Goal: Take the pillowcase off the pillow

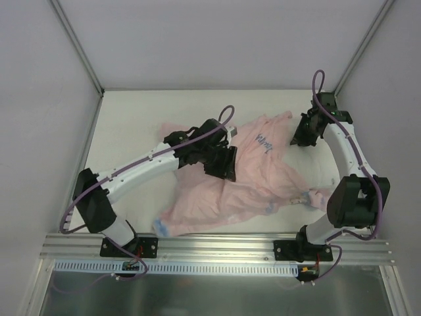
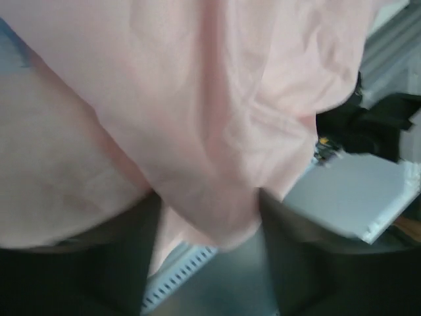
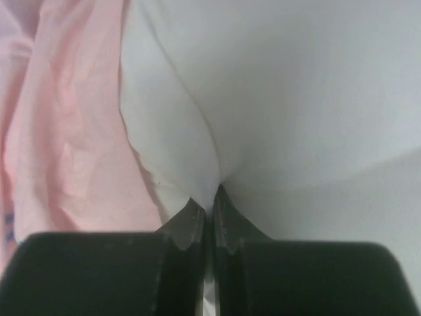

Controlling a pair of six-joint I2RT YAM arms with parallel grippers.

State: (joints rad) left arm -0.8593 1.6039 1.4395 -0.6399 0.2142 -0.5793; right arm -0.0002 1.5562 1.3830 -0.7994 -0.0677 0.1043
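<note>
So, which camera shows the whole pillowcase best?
The top view: the pillowcase lies there nearly whole, only the left arm covers part. The left wrist shows one close fold; the right wrist, a pink strip beside the pillow.

The pillowcase [image 1: 250,178] is hiding most of the pillow [image 3: 276,99] in the top view. Blurred pink folds are visible beyond the fingertips of the left gripper [image 2: 207,220], which are apart, not pinching.
</note>
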